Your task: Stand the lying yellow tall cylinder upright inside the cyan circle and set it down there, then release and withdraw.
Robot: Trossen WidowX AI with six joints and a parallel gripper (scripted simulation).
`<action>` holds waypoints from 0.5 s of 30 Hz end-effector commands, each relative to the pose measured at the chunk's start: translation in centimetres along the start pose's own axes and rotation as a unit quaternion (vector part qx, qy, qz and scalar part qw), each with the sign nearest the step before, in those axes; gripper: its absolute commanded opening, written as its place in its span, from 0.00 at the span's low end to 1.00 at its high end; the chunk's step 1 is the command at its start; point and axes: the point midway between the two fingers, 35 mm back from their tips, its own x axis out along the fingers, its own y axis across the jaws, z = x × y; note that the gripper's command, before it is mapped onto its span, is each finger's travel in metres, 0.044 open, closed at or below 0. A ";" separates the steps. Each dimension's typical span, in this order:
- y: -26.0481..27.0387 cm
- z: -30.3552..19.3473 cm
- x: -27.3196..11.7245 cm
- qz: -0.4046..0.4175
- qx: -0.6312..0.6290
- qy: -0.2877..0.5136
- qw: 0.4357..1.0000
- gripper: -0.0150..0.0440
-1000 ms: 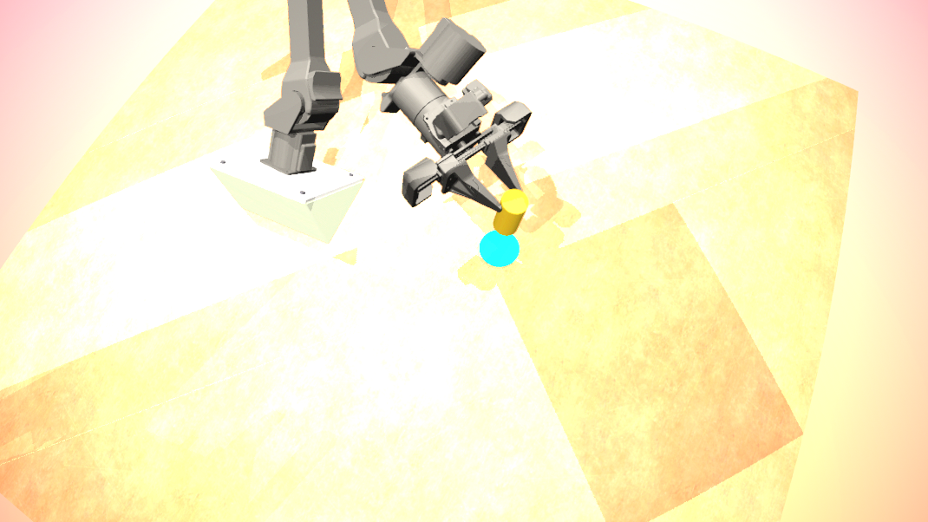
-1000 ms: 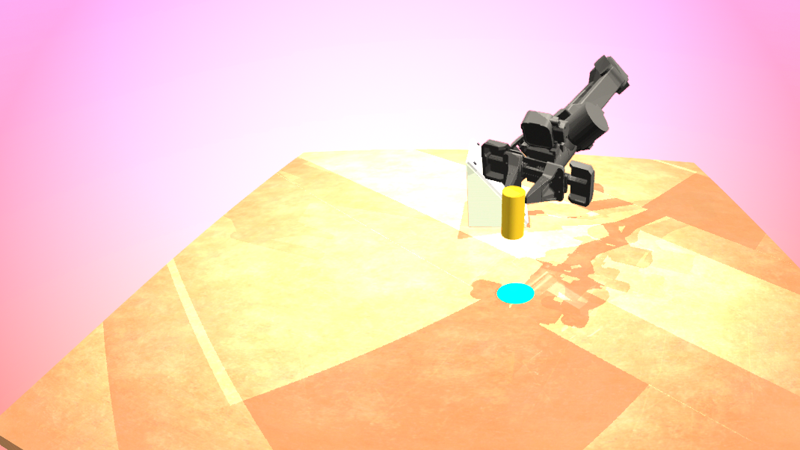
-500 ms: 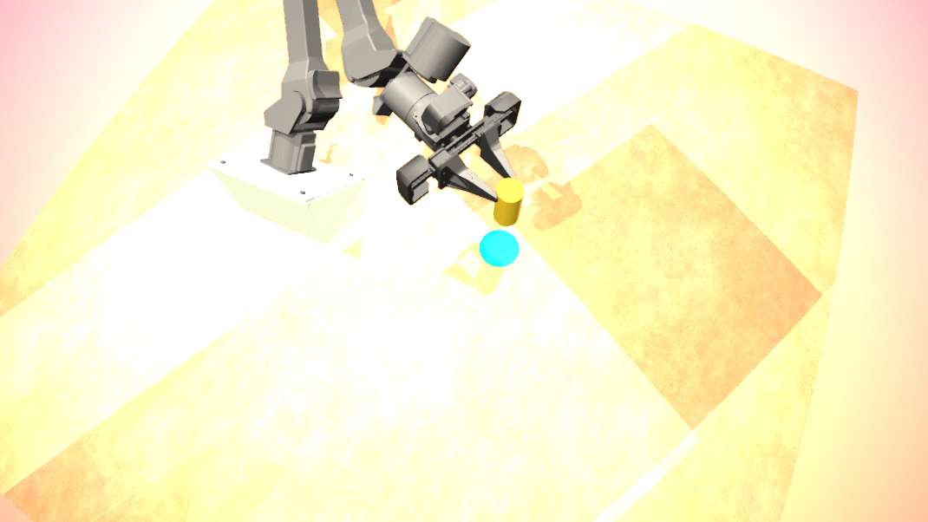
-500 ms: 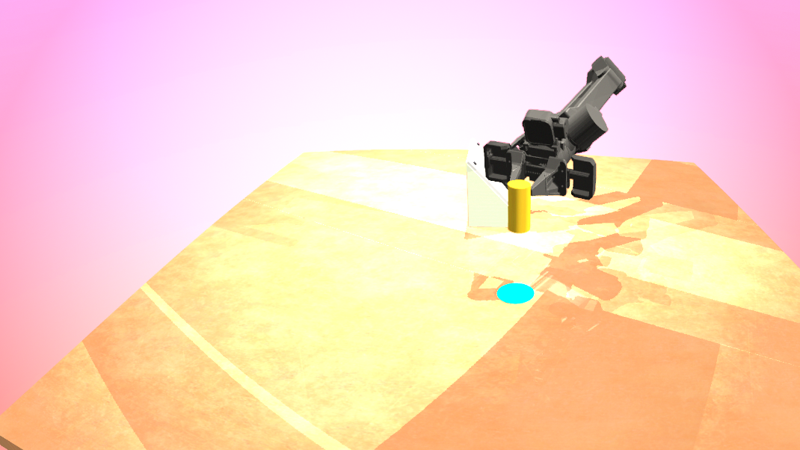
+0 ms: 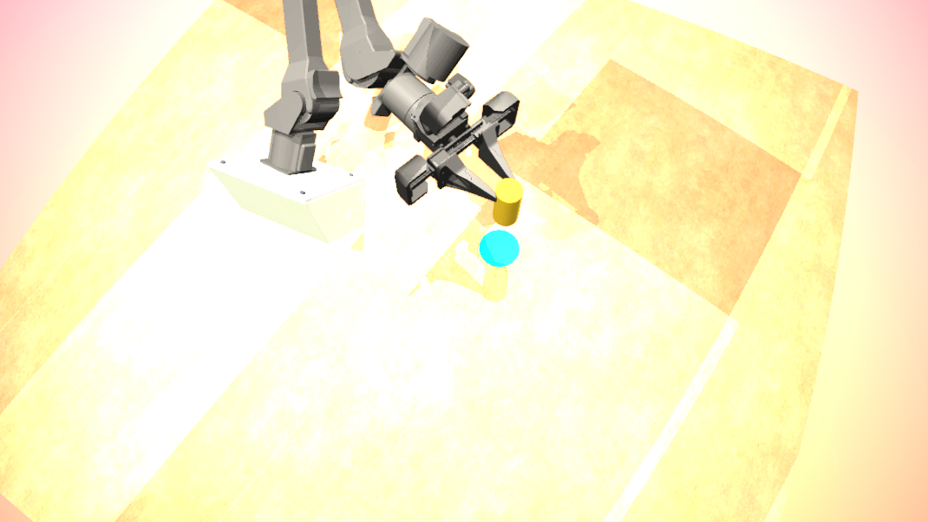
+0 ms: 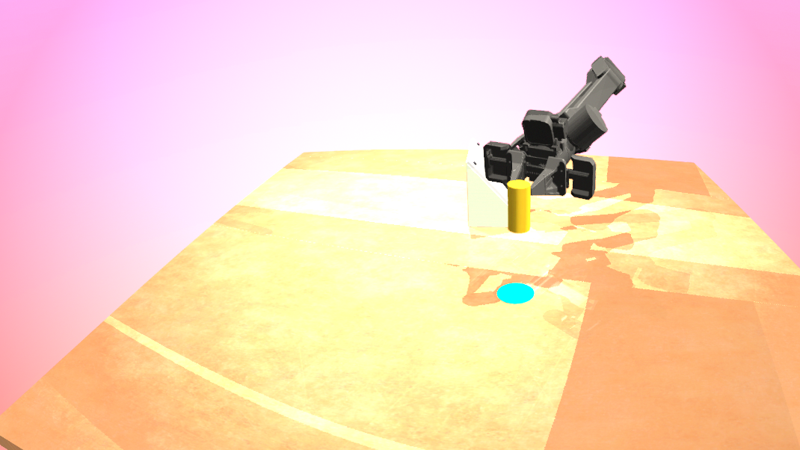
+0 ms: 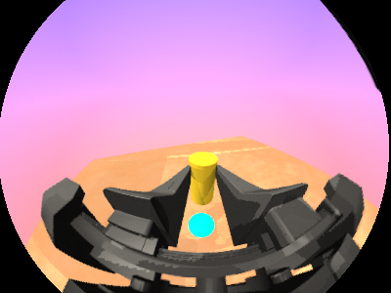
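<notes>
The yellow tall cylinder (image 5: pixel 506 212) (image 6: pixel 519 209) (image 7: pixel 202 185) is held in the air, close to upright, with its flat top facing up. My gripper (image 5: pixel 505 188) (image 6: pixel 520 187) (image 7: pixel 203 168) is shut on it, one fingertip on each side near its top end. The cyan circle (image 5: pixel 499 248) (image 6: pixel 515 293) (image 7: pixel 201 225) is a flat disc on the table. It lies below the cylinder in all three views, with a gap between them in the picture. The circle is fully visible and nothing stands on it.
The white wedge-shaped base block (image 5: pixel 337 211) (image 6: pixel 485 204) stands on the table (image 5: pixel 388 389) (image 6: pixel 280 268) behind the gripper, to its left in the top view. The upper arm links (image 5: pixel 369 51) (image 6: pixel 593 89) reach over the table. Shadows of the arm fall around the circle.
</notes>
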 end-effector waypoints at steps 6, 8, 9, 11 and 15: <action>-0.1 -1.7 0.5 -0.004 0.003 0.002 1.000 0.43; -0.1 -2.2 0.6 -0.004 0.003 0.002 1.000 0.43; 0.0 -2.5 0.7 -0.004 0.003 0.002 1.000 0.43; 0.0 -3.0 0.8 -0.004 0.003 0.003 1.000 0.43; 0.0 -4.0 1.0 -0.005 0.003 0.003 1.000 0.43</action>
